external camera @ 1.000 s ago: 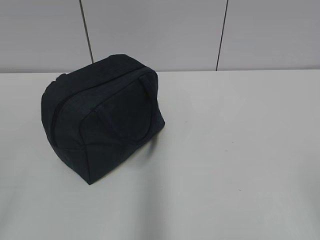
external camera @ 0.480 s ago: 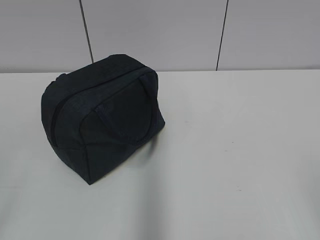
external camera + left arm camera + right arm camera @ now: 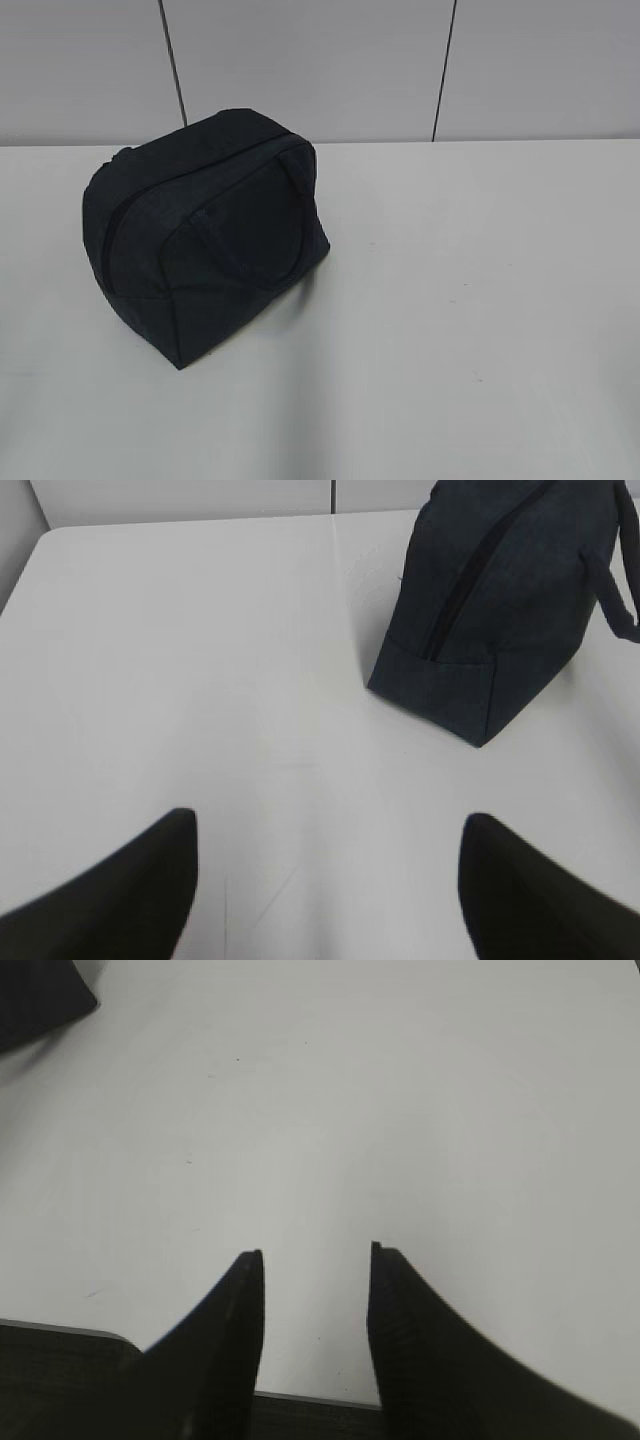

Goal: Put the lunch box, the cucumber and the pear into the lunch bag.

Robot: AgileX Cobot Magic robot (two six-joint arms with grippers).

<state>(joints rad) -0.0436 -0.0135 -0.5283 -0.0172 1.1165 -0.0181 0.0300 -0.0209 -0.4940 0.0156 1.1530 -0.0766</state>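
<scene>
Both grippers, left gripper (image 3: 325,890) and right gripper (image 3: 315,1310), hover spread and empty over bare tabletop (image 3: 480,300); the lunch bag (image 3: 205,240), far left, looks zipped.

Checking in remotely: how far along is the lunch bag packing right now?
Done, as far as it shows: the lunch bag sits on the table with its zipper closed. No lunch box, cucumber or pear shows in any view; whether they are inside cannot be told. In hand: nothing. The left gripper and right gripper are both open and empty over bare table. Left: nothing visible to pack.
</scene>
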